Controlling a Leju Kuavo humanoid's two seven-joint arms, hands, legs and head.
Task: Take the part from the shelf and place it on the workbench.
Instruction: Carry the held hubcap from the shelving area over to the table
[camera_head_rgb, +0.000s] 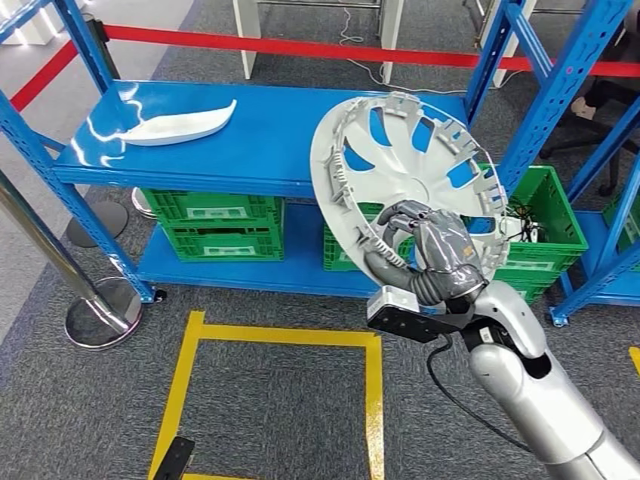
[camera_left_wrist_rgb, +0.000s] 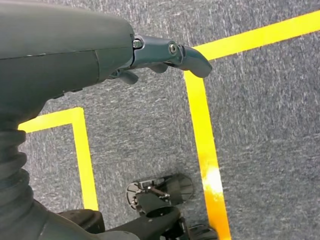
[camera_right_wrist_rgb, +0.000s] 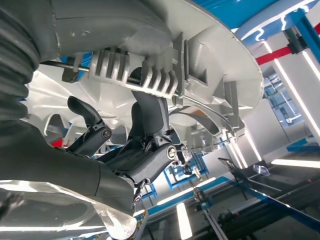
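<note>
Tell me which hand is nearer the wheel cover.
Right. The right hand grips the wheel cover at its lower rim, in front of the shelf; the left hand hangs over the floor, apart.

I can read no text, brand or number anywhere. The green crates (camera_head_rgb: 215, 222) under the blue shelf (camera_head_rgb: 264, 140) carry pale label strips on their fronts, but their print is too small to make out. The wheel cover (camera_head_rgb: 407, 170) in my right hand (camera_head_rgb: 434, 250) shows no marking.

The ribbed rim of the grey wheel cover (camera_right_wrist_rgb: 158, 75) is being gripped by the right hand (camera_right_wrist_rgb: 124, 150), dark fingers (camera_right_wrist_rgb: 151, 112) curled over it.
</note>
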